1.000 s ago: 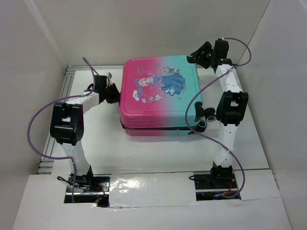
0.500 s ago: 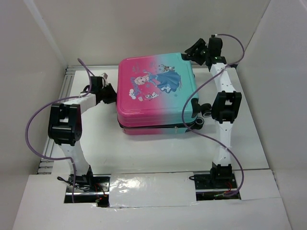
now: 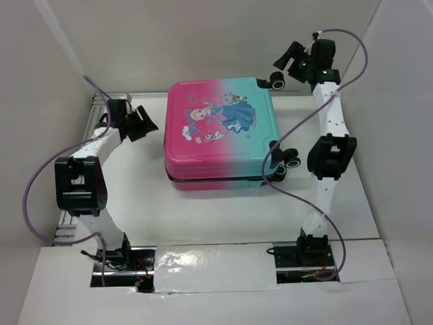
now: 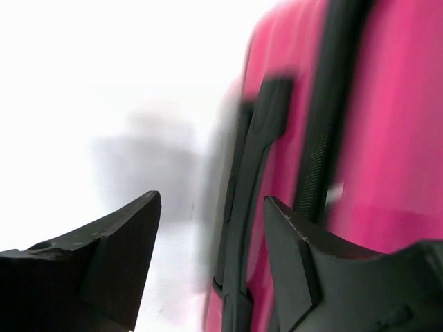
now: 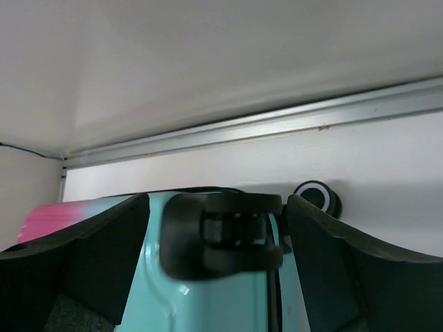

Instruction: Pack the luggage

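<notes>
The luggage [image 3: 220, 132] lies flat and shut in the middle of the table, pink at the left and teal at the right, with the princess print facing up. My left gripper [image 3: 143, 123] is open just left of its pink side. In the left wrist view the gripper [image 4: 211, 207] faces the pink shell [image 4: 394, 138] and its black side handle [image 4: 259, 173]. My right gripper [image 3: 287, 64] is open above the far right corner. In the right wrist view the gripper [image 5: 216, 228] has its jaws on either side of a black wheel housing [image 5: 221, 235] on the teal shell [image 5: 208, 304].
White walls close in the table on three sides. An aluminium rail [image 5: 277, 124] runs along the back wall and another rail [image 3: 86, 132] along the left. Two black wheels [image 3: 291, 161] stick out at the luggage's near right corner, and one wheel [image 5: 317, 198] at the far corner.
The luggage has slid a little to the left. My left gripper has drawn back to the left, off the luggage. My right gripper has risen and moved right, above the far wheel.
</notes>
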You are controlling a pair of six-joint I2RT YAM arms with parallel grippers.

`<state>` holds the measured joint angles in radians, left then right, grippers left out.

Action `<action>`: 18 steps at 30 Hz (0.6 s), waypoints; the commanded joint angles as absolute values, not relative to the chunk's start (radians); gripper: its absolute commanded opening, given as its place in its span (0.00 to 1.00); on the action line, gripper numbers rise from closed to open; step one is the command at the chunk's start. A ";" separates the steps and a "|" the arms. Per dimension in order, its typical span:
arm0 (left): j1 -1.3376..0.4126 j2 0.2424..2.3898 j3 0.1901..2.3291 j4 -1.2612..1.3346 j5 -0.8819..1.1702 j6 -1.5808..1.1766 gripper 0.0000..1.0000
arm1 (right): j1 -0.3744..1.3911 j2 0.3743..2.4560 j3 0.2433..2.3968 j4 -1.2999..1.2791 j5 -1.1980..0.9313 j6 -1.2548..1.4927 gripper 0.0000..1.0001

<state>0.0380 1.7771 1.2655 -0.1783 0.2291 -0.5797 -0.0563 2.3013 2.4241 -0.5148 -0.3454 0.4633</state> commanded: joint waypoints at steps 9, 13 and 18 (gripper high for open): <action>0.095 1.354 1.362 -0.345 0.282 -0.419 0.77 | -0.106 1.846 2.222 -0.666 -0.330 0.316 0.89; 0.081 1.171 1.192 -0.345 0.389 -0.410 0.78 | -0.094 1.503 1.850 -0.579 -0.359 0.293 0.89; 0.002 0.979 0.977 -0.393 0.411 -0.410 0.78 | -0.019 1.191 1.457 -0.531 -0.428 0.265 0.88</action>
<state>0.0475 1.0473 1.0645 -0.3283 0.3511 -0.4397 -0.0689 1.3285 1.5974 -0.5613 -0.3698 0.3046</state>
